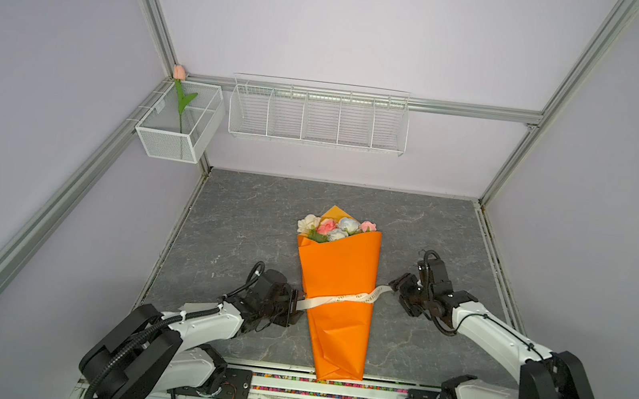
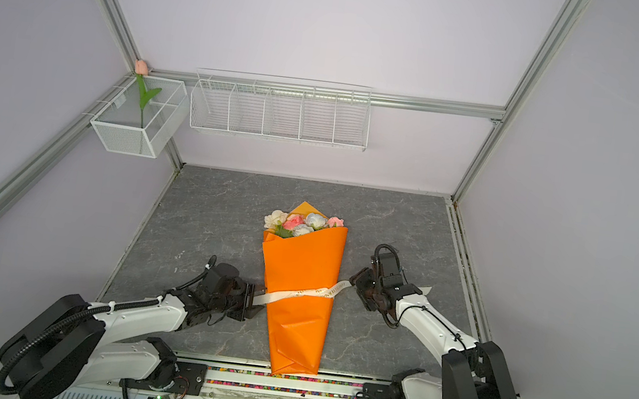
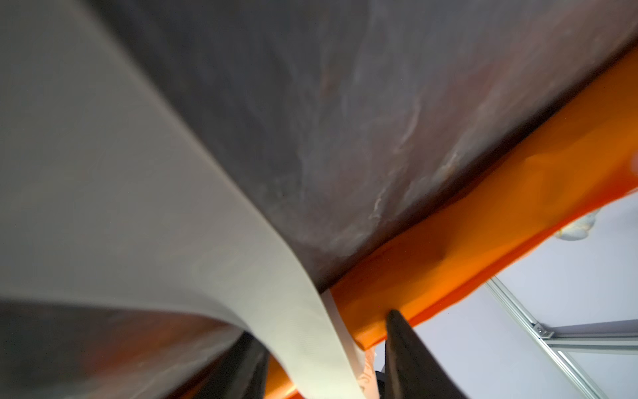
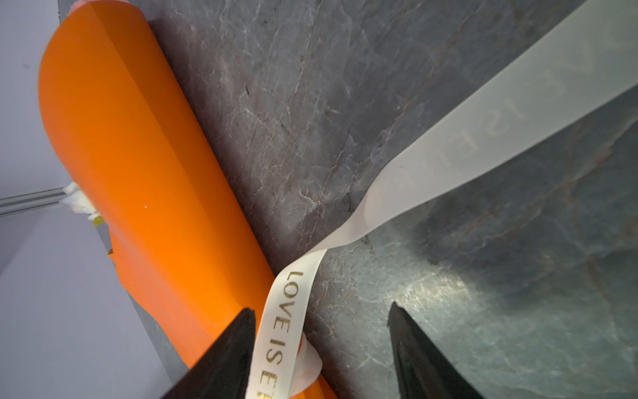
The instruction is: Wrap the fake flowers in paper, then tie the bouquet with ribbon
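The bouquet of fake flowers (image 1: 334, 278) lay mid-way down the counter (image 1: 244, 220), with the ribbon (image 1: 338, 297) draped over its waist and no knot yet. Both arms reached in low from the sides. The left gripper (image 1: 294, 306) and right gripper (image 1: 397, 292) each had jaws apart around a ribbon end. Next move, I'd guess: clamp both ends, then cross them.

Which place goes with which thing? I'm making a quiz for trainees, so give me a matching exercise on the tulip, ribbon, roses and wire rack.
1 pink tulip
2 white ribbon
3 roses
4 wire rack

A across the orange wrapping paper
B standing in the white mesh basket
C hung on the back wall
D at the wrap's wide far end

Pairs: 1-B, 2-A, 3-D, 4-C
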`<action>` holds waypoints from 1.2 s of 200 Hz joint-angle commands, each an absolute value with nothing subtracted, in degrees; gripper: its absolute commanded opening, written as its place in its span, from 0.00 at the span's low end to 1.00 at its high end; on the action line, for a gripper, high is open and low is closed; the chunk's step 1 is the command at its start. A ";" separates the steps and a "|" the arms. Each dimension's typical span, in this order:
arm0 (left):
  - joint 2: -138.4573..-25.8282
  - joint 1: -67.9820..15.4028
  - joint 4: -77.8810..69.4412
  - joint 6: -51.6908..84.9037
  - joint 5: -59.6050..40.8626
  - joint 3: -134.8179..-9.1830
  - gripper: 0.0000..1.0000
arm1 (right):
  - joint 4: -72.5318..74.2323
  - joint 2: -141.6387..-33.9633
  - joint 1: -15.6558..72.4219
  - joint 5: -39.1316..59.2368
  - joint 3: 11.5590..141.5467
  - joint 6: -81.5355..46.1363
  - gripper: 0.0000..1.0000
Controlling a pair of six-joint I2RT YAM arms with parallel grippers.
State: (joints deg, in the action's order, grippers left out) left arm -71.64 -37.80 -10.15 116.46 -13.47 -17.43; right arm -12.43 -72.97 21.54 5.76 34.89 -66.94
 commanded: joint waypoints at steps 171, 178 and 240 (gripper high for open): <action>-69.87 -37.88 -7.87 112.20 -10.30 -19.33 0.00 | 20.35 -89.18 32.09 2.01 26.45 -106.42 0.72; -69.79 -37.89 -8.00 112.24 -10.31 -19.34 0.00 | 20.38 -89.04 33.06 0.51 26.03 -108.06 0.71; -68.21 -37.80 -6.62 112.27 -9.89 -19.25 0.00 | 33.57 -95.55 32.62 -6.89 20.07 -115.64 0.69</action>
